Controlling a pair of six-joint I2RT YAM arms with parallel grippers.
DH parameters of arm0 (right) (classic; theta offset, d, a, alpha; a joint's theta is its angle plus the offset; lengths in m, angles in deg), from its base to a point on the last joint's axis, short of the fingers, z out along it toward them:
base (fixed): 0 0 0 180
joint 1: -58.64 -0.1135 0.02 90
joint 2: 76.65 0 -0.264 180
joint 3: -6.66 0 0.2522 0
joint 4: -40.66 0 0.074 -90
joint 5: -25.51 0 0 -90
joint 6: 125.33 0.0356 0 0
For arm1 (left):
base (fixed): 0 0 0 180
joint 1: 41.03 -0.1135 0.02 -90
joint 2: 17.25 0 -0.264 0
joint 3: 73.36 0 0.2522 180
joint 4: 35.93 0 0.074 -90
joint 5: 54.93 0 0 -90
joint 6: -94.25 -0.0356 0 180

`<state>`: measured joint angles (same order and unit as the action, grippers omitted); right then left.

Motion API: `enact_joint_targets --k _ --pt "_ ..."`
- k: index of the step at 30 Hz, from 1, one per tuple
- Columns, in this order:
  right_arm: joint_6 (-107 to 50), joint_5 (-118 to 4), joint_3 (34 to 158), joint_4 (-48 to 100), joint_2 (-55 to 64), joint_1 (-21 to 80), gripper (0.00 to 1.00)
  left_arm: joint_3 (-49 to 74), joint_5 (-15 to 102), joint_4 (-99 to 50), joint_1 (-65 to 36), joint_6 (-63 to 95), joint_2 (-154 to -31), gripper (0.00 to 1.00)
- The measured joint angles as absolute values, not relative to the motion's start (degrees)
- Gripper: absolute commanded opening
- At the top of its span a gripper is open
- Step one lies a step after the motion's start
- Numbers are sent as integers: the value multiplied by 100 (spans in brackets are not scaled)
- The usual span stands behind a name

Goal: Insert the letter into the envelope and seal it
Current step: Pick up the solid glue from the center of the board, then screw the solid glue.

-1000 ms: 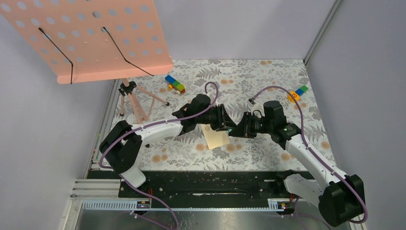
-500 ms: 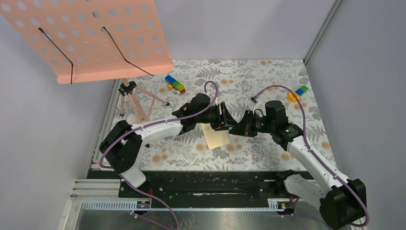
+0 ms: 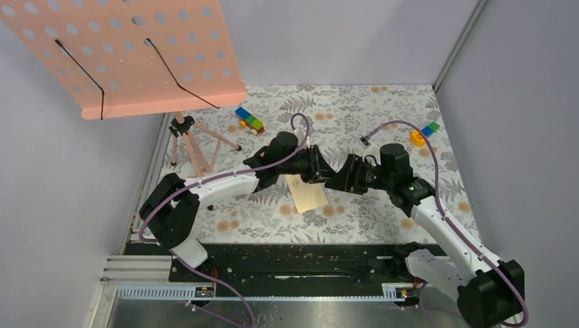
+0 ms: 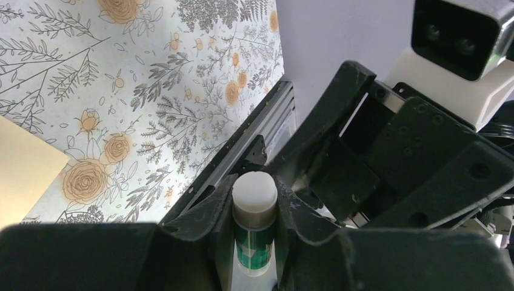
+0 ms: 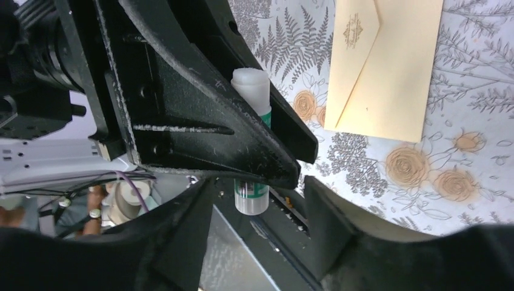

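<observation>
One envelope (image 3: 308, 195) lies flat on the flowered surface (image 3: 382, 116) nearest the arm bases, with its flap folded over and no loose letter in sight (presumably already inside). Just beyond it, the left gripper (image 4: 254, 189) pinches a glue stick (image 5: 251, 91). The right gripper (image 5: 257, 189) is spread wide around the stick's end, so sealing seems to be what's left.

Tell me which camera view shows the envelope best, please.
The right wrist view: most of the envelope lies flat there, with its pointed flap and a small printed mark. The top external view shows it small and without detail. The left wrist view catches only one corner.
</observation>
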<state>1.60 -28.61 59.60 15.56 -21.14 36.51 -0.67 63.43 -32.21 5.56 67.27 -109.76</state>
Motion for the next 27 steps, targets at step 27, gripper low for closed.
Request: enact_joint_targets --k 27 --pt "4123 -743 5899 7602 -2191 3916 72 1273 8699 -6266 173 6891 -10299 0"
